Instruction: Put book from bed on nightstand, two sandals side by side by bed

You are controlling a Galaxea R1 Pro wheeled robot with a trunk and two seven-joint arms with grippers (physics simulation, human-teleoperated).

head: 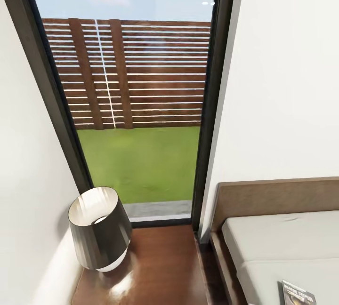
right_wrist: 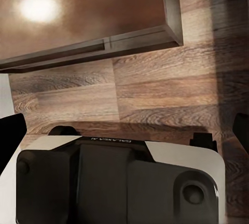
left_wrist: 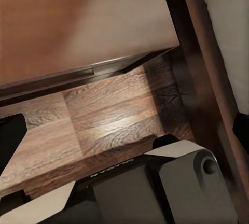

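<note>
The book [head: 295, 294], dark grey with a title band, lies on the off-white mattress of the bed [head: 282, 244], cut off by the head view's lower edge. Left of the bed stands the glossy dark brown nightstand [head: 160, 267], also seen from above in the wrist views [left_wrist: 78, 22] [right_wrist: 88, 11]. It carries the black-shaded lamp [head: 100, 229]. My left gripper [left_wrist: 124, 133] hangs open over the plank floor between nightstand and bed frame. My right gripper [right_wrist: 124, 133] is open too, over the floor in front of the nightstand. Both hold nothing. The sandals are out of view.
A tall dark-framed window [head: 136, 107] rises behind the nightstand, with white walls [head: 282, 84] on both sides. The brown headboard [head: 278, 196] backs the bed. The bed's dark frame [left_wrist: 199, 63] runs beside the nightstand. The plank floor is below both grippers.
</note>
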